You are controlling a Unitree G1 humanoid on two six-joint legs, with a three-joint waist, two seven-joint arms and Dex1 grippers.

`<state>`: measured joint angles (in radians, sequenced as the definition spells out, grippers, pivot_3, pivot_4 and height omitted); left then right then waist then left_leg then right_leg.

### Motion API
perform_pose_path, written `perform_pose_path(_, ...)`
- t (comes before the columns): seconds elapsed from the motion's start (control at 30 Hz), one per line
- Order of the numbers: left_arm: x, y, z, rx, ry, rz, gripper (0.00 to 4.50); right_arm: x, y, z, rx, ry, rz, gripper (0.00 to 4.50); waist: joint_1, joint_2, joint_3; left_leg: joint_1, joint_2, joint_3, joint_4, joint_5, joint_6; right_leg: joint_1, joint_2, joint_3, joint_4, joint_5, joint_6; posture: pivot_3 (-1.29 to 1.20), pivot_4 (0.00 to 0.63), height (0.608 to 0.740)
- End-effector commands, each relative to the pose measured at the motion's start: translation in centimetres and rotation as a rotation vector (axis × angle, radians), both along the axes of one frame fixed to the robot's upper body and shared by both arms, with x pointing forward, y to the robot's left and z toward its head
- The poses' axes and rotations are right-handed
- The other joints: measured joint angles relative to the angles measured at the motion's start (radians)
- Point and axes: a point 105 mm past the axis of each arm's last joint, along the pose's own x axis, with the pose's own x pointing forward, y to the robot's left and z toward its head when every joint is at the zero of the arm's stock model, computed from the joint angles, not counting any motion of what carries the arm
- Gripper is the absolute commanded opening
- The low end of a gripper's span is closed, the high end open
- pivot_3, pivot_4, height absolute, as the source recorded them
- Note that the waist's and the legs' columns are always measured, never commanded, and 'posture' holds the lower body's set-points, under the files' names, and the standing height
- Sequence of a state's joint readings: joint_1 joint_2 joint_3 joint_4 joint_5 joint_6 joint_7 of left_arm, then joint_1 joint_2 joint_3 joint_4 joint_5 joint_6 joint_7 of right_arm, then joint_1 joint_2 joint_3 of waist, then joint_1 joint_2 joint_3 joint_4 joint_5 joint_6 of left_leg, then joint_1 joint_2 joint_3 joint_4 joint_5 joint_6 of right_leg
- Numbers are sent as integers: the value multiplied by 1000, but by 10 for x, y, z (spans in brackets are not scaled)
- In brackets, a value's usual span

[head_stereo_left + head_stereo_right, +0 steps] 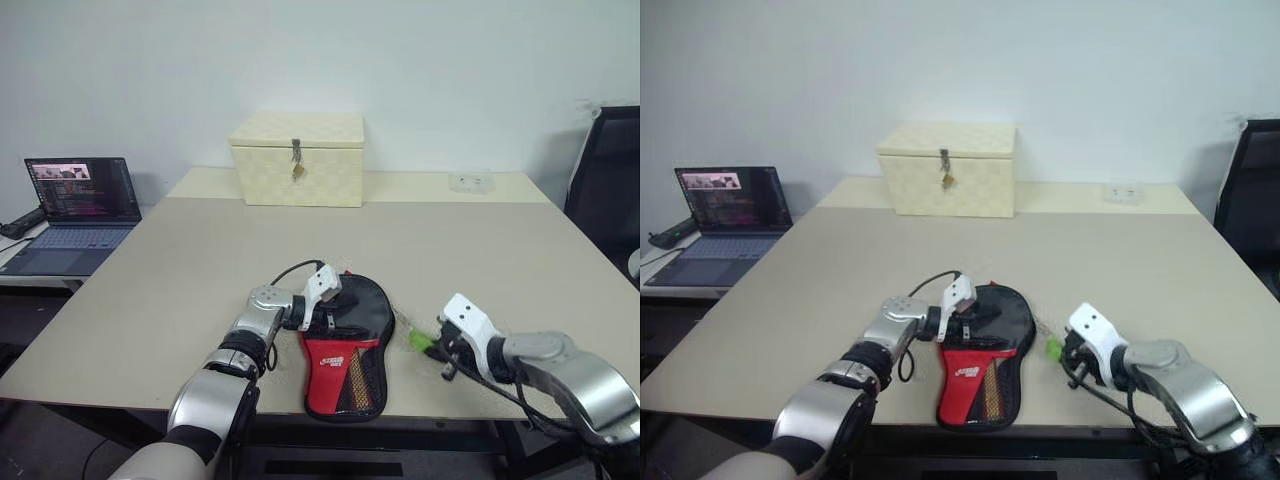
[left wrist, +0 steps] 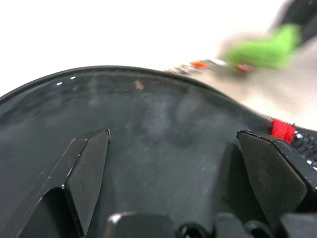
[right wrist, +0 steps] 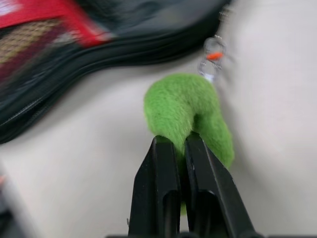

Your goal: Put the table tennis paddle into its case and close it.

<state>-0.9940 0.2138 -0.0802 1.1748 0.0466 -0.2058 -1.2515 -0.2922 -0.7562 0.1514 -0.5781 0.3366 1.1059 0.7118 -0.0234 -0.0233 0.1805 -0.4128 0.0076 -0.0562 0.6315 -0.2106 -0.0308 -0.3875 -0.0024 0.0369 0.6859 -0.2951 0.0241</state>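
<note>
Left eye view: the surface (image 1: 180,290) carries the case (image 1: 345,345) near its front edge, paddle head (image 1: 365,305) apparently already tucked inside (handle hidden). The left end effector (image 1: 322,300), fingers spread, rests on the case's far left side. The right end effector (image 1: 443,352) is pinched on a green fuzzy zip pull (image 3: 190,111), so zipping shut looks unfinished. White lettering on the red panel (image 1: 332,360) is unreadable.

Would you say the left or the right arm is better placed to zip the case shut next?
Right, probably: the right gripper is shut on the green fuzzy pull beside the case, while the left gripper stands open over it.
</note>
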Motion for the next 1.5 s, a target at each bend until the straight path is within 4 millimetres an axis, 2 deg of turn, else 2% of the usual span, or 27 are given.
perform_pose_path(0.03, -8, -4, -24, 53, 80, -7, 4500, -32, 16, 4, 4, 38, 138, 31, 0, 0, 0, 0, 0, 0, 0, 0, 0, 0, 0, 0, 0, 0, 0, 0, 150, 740)
perform_pose_path(0.33, -10, -15, -25, 58, 81, -24, 4500, -78, 31, 4, 39, 151, 263, 31, 1, 0, 0, 4, 0, 0, 0, 0, 0, 6, 0, 0, -5, 1, 3, 0, 150, 740)
perform_pose_path(0.57, -13, -25, -27, 71, 78, -46, 4500, -120, 45, 8, 160, 280, 359, 31, 7, -1, -1, 5, 0, 0, 0, 0, 0, 7, -1, 0, -6, 1, 3, 0, 150, 740)
perform_pose_path(0.73, -13, -33, -25, 76, 71, -56, 4500, -130, 53, 8, 224, 325, 369, 31, 7, -2, -1, 7, 0, 1, 0, 0, 0, 9, -1, 0, -6, 1, 3, 0, 150, 740)
perform_pose_path(0.87, -13, -35, -24, 85, 61, -68, 4500, -137, 70, 7, 308, 343, 381, 31, 6, -3, -2, 8, 1, 1, -1, 0, 0, 10, 0, 1, -6, 1, 3, 0, 150, 740)
perform_pose_path(1.0, -13, -35, -23, 94, 52, -74, 4500, -138, 80, 7, 345, 341, 376, 31, 6, -3, -2, 9, 1, 1, -1, 0, 0, 10, 0, 1, -6, 1, 3, 0, 150, 740)
perform_pose_path(1.13, -12, -31, -24, 94, 50, -70, 4500, -132, 79, 4, 332, 332, 346, 31, 6, -3, -2, 9, 1, 2, -1, 0, 0, 10, 0, 1, -6, 1, 3, 0, 150, 740)
perform_pose_path(1.27, -10, -21, -26, 84, 49, -32, 4500, -121, 72, 10, 318, 313, 342, 1005, 3, -4, -2, 9, 1, 2, -2, 0, 0, 10, 0, 2, -6, 1, 3, 0, 150, 740)
perform_pose_path(1.33, -7, -17, -24, 64, 47, -10, 4500, -109, 66, 15, 313, 280, 322, 1819, -2, -4, -2, 10, 1, 3, -2, 0, 0, 11, 0, 2, -7, 1, 3, 0, 150, 740)
perform_pose_path(1.4, -5, -14, -20, 42, 40, 1, 4500, -97, 62, 25, 330, 233, 310, 2353, -5, -4, -2, 12, 2, 3, -2, 0, 0, 13, 0, 2, -7, 1, 3, 0, 150, 740)
perform_pose_path(1.5, -3, -6, -7, -19, 11, 7, 4500, -71, 55, 42, 364, 135, 283, 2353, -11, -4, -2, 13, 2, 4, -2, 0, 0, 13, 0, 3, -7, 1, 3, 0, 150, 740)
